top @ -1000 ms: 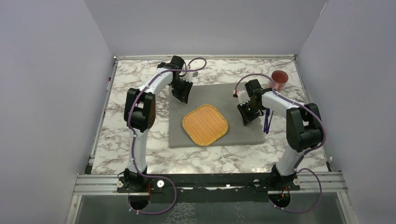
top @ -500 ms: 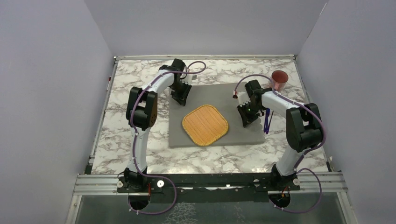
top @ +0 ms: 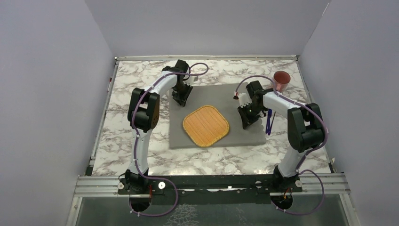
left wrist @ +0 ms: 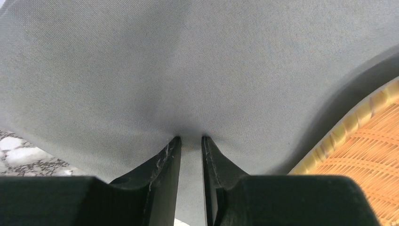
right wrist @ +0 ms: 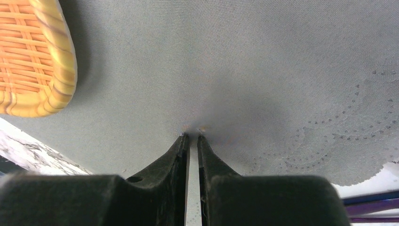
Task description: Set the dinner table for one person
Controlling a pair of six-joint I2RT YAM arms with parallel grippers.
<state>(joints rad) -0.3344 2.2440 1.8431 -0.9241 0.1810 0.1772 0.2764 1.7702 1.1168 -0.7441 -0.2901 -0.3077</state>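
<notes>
Over the grey placemat (top: 244, 133), left gripper (left wrist: 190, 139) slightly lower than before.

Dinner table (top: 117, 141) bears grey placemat (top: 212, 96), woven orange tray (top: 206, 125) at centre; left gripper (top: 180, 100) over its far-left corner, right gripper (top: 245, 124) over its right side.

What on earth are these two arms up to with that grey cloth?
They are laying a dinner setting. The left pincer and the right pincer each pinch the grey placemat, which lies on the marble table with a woven orange tray on it. A pink cup and purple utensils wait by the mat's right side.
</notes>
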